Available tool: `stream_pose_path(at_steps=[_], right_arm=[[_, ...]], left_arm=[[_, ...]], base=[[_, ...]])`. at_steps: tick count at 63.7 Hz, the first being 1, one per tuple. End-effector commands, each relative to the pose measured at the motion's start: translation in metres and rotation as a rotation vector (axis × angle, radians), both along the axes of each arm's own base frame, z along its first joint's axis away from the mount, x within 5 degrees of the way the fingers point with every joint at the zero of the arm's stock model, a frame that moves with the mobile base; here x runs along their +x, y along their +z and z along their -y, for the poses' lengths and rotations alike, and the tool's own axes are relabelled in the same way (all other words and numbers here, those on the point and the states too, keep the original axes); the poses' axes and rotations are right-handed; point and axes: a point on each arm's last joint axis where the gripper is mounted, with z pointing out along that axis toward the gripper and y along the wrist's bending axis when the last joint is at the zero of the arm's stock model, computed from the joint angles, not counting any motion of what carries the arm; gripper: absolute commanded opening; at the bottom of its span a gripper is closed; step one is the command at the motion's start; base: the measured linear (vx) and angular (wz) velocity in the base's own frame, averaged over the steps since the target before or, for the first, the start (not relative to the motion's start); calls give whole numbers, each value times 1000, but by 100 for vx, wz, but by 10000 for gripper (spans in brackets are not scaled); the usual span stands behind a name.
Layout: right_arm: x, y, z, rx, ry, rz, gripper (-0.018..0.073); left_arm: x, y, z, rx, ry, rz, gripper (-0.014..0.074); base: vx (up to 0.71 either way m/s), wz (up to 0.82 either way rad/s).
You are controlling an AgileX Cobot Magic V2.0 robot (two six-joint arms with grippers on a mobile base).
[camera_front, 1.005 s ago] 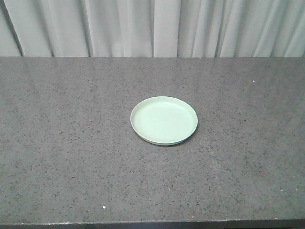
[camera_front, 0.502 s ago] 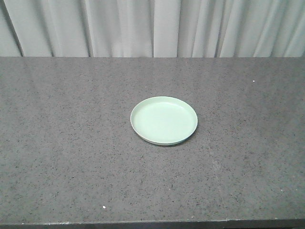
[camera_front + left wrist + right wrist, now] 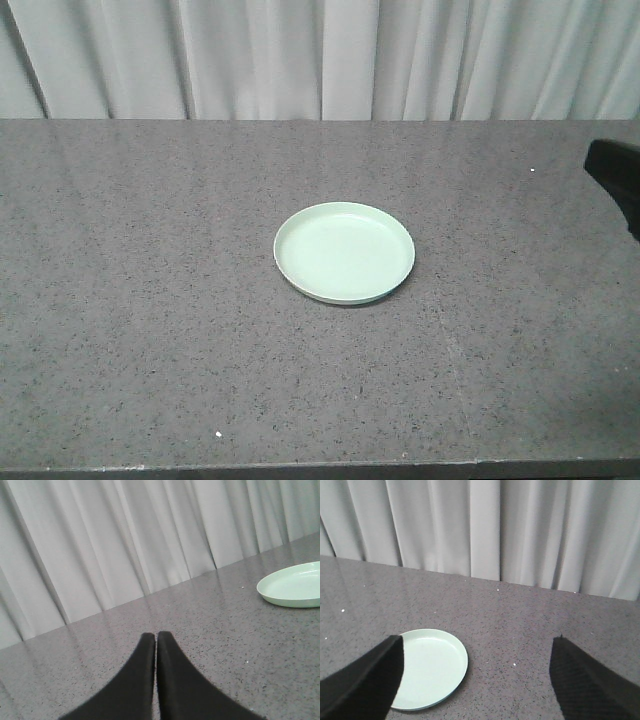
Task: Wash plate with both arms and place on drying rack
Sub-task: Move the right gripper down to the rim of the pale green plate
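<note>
In the front view, the mint-green plate (image 3: 345,252) is seen lying flat near the middle of the grey speckled countertop (image 3: 150,330). A black part of the right arm (image 3: 615,178) is seen at the right edge, well apart from it.

In the left wrist view, the left gripper (image 3: 156,635) is pressed together and empty; the plate (image 3: 295,585) lies far right.

In the right wrist view, the right gripper (image 3: 477,640) is spread wide and nothing is held; the plate (image 3: 427,667) lies by its left finger.

The plate is judged light, stiff and smooth, probably slippery when wet. It should be pinched over the low rim.
</note>
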Motion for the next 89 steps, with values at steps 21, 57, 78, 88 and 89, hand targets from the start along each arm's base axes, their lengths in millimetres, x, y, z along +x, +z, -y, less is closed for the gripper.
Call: stream_pose_path(at_steps=[21, 57, 78, 88, 89], right_arm=[[115, 28, -26, -63, 253, -335, 558], [247, -59, -85, -159, 258, -709, 558], [277, -111, -87, -206, 209, -838, 558], [284, -128, -87, -205, 194, -866, 558], [285, -129, -88, -205, 194, -869, 558]], left_arm=[[-1, 0, 1, -25, -15, 62, -6], [-1, 0, 1, -25, -15, 62, -6], [-1, 0, 1, -25, -15, 62, -6], [-1, 0, 1, -25, -15, 62, -6], [-1, 0, 1, -25, -15, 62, -6]], base=[[0, 0], [0, 0], [0, 0], [0, 0], [0, 0]])
